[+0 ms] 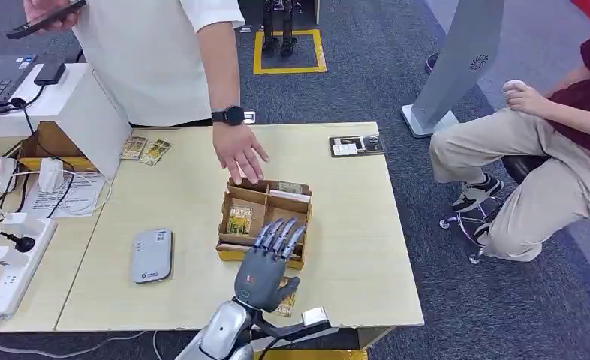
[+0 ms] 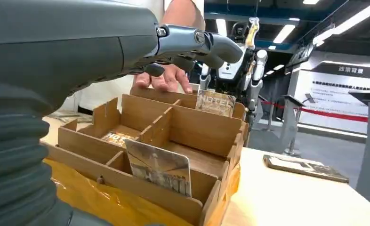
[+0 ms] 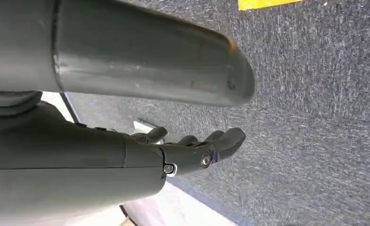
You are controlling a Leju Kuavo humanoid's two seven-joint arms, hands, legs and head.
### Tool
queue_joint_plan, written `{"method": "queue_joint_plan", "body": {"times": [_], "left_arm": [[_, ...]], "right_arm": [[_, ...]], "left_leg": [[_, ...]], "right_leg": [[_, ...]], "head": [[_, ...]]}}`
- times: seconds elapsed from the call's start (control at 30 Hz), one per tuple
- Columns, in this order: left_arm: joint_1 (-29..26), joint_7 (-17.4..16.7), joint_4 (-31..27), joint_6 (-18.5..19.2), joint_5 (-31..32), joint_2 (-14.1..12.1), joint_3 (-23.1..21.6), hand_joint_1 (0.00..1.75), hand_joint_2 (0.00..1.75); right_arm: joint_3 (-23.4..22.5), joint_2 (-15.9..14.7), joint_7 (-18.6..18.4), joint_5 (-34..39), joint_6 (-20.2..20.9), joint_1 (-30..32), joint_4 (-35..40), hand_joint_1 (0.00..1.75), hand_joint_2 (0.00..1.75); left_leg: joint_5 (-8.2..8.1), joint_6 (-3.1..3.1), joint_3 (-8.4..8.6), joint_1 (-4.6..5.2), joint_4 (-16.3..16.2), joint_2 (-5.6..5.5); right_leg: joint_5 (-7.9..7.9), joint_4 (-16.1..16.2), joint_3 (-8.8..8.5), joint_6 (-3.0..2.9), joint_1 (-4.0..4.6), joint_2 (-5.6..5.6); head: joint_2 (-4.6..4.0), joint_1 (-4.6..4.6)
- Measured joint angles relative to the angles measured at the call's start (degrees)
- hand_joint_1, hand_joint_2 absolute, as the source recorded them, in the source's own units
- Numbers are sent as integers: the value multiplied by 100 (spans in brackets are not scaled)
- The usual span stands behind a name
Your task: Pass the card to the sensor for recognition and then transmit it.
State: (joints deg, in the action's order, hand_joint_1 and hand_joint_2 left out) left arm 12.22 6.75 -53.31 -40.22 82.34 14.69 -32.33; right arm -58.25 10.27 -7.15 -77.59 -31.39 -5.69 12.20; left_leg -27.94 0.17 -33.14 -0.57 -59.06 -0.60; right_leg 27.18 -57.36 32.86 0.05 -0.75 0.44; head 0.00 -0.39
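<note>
The table [image 1: 352, 255] has bare top right of the box, out to its right edge, and left of it as far as the grey sensor [image 1: 152, 255]. The box [image 1: 264, 220] sits mid-table, nearer the near edge. A person's hand [image 1: 238, 152] rests on its far rim. The left hand [image 1: 269, 259] hovers over the box's near edge, fingers spread, holding nothing. A card [image 2: 159, 166] stands in the near compartment. The right hand [image 3: 192, 150] hangs over carpet, fingers loosely apart.
</note>
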Motion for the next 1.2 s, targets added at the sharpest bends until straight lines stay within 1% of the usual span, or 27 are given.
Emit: {"method": "queue_joint_plan", "body": {"times": [0.03, 0.07, 0.33, 0.6, 0.8, 0.87, 0.97, 1.1, 1.2], "left_arm": [[-2, -24, -2, 0, 33, -4, 0, 147, 175], [-3, -26, 0, 0, 48, -7, 0, 175, 175], [-3, -194, 0, 0, 46, -46, 0, 175, 175], [-2, -197, 0, 0, 41, -85, 0, 175, 175], [-2, -441, 0, 0, 424, -103, 0, 175, 175], [-2, -446, 0, -2, 441, -105, -2, 175, 175], [0, -347, 13, 0, 387, -105, -15, 175, 175], [5, -214, 94, 0, 208, -98, -70, 175, 175], [5, -181, 114, 0, 109, -98, -90, 175, 175]], "right_arm": [[0, 0, 0, 0, 0, 1, 0, 0, 0], [0, -2, 0, 0, 0, 1, 0, 0, 0], [0, -11, -2, 13, 0, 9, 0, 0, 0], [0, -20, 0, 20, -2, 12, 0, 0, 0], [2, -33, -2, 7, 2, 13, 0, 0, 0], [0, -35, -9, -2, 2, 11, 0, 0, 0], [2, -39, -9, -7, 4, 11, 0, 0, 0], [2, -42, -9, 7, 7, 10, 0, 0, 0], [2, -42, -9, 20, 4, 11, 0, 0, 0]], "left_leg": [[0, 0, 0, 0, 0, 0], [0, 0, -1, 0, 0, 0], [0, 0, -1, 0, 0, 0], [0, 0, 0, 0, 0, 0], [0, 0, 0, 0, 0, 0], [0, 0, 0, 0, 0, 0], [0, 0, 0, 0, 0, 0], [0, 0, 0, 0, 0, 0], [0, 0, 0, 0, 0, 0]], "right_leg": [[0, 0, 0, 0, 0, 0], [0, 0, 0, 0, 0, 0], [0, 0, 0, 0, 0, 0], [0, 0, 0, 0, 0, -1], [0, 0, 0, 0, 0, -1], [0, 0, 0, 0, 0, -1], [0, 0, 0, 0, 0, -1], [0, 0, 0, 0, 0, -1], [0, 0, 0, 0, 0, -1]], "head": [[0, 0], [0, 0], [0, 0], [0, 0], [0, 0], [0, 0], [0, 0], [0, 0], [0, 0]]}}
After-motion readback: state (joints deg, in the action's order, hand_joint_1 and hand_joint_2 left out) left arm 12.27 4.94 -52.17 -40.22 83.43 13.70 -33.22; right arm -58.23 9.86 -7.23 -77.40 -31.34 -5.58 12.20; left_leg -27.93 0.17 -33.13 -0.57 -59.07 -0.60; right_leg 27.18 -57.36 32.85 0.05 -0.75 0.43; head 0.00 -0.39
